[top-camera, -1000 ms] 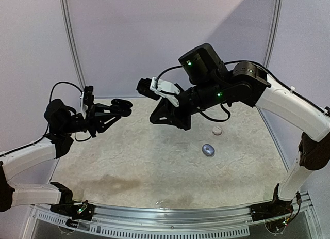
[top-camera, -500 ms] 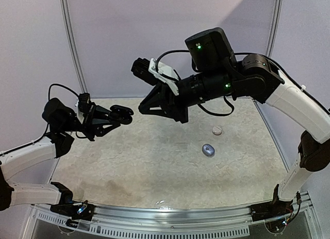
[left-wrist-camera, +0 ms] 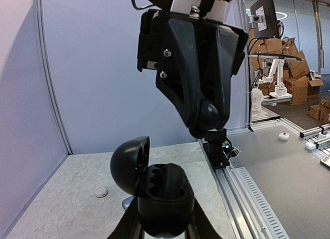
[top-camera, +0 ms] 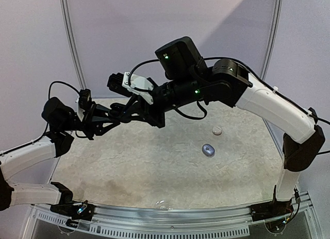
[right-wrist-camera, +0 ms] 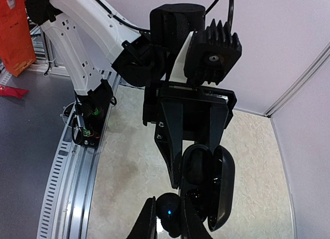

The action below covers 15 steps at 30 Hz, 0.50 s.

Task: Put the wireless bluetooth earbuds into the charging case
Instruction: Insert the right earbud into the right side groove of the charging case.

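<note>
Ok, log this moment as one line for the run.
left gripper: shut on black charging case, lid open | right gripper: shut on black earbud, above case | table: two small items lying

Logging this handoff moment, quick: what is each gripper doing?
Left gripper: closed on the open black charging case.
Right gripper: closed on a glossy black earbud.
</note>
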### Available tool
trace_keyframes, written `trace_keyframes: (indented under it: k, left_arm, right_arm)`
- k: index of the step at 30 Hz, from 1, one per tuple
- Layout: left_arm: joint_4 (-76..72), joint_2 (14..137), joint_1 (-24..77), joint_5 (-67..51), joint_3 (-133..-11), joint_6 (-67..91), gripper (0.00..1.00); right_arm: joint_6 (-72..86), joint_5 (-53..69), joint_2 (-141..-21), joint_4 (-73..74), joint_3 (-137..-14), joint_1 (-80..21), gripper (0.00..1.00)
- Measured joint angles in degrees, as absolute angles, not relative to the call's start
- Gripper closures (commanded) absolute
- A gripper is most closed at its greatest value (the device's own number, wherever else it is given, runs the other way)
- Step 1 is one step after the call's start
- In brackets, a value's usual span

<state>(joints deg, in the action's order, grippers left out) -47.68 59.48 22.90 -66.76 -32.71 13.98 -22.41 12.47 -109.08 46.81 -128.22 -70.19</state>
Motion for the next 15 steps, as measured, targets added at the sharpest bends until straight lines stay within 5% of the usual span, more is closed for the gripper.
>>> trace_keyframes:
  k: [15]
  left_arm:
    - [-47.3, 59.5, 22.9, -67.1, -32.8, 14.6, 1.0]
  right_arm:
    - [-26.0, 10.8, -110.9, 48.5, -129.1, -69.4, 1.0]
